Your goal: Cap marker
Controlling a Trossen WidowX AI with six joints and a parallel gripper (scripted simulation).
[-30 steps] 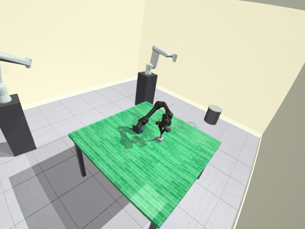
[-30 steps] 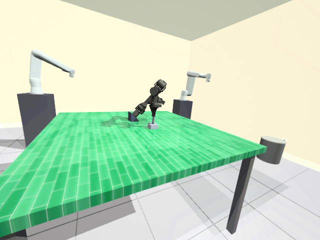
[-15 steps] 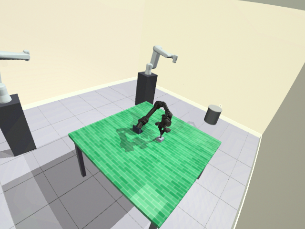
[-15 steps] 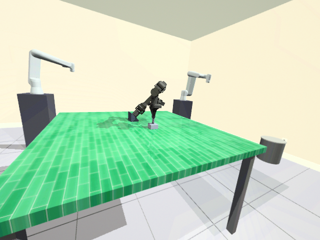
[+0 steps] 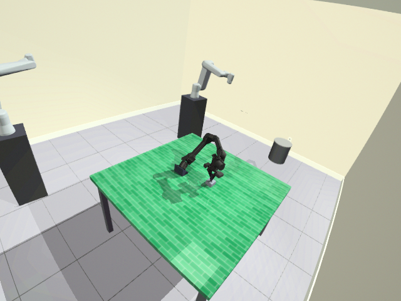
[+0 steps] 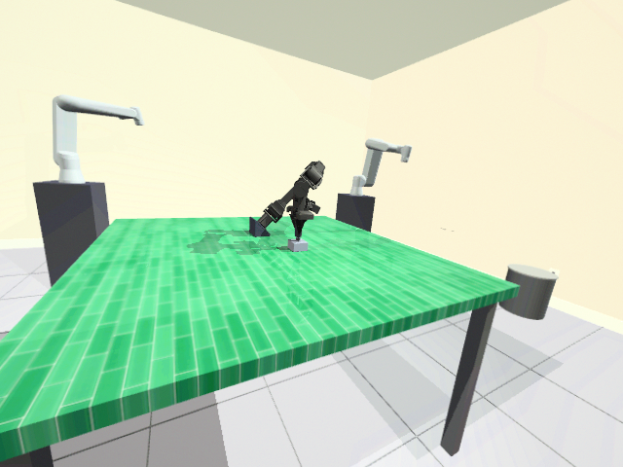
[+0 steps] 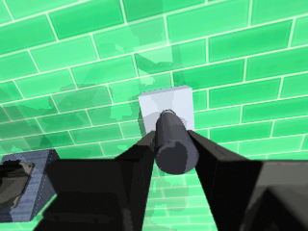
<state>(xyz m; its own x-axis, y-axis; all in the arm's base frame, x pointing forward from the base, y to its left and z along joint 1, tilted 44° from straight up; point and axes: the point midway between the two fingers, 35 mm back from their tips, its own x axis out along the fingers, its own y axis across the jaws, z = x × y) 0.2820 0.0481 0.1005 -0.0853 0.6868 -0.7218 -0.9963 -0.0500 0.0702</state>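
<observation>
From above, a green brick-patterned desk [image 5: 200, 226] stands on grey floor tiles between cream walls. Side-on, my fingers [image 6: 298, 233] hang over the pale holder block [image 6: 298, 245]. At my wrist, they clamp the dark grey cap [image 7: 173, 144], lined up over that block.

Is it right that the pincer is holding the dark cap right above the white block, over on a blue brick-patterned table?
Not quite: the table is green, not blue, as the wrist view shows plainly. The rest holds: the pincer grips the dark cap directly above the white block.
</observation>
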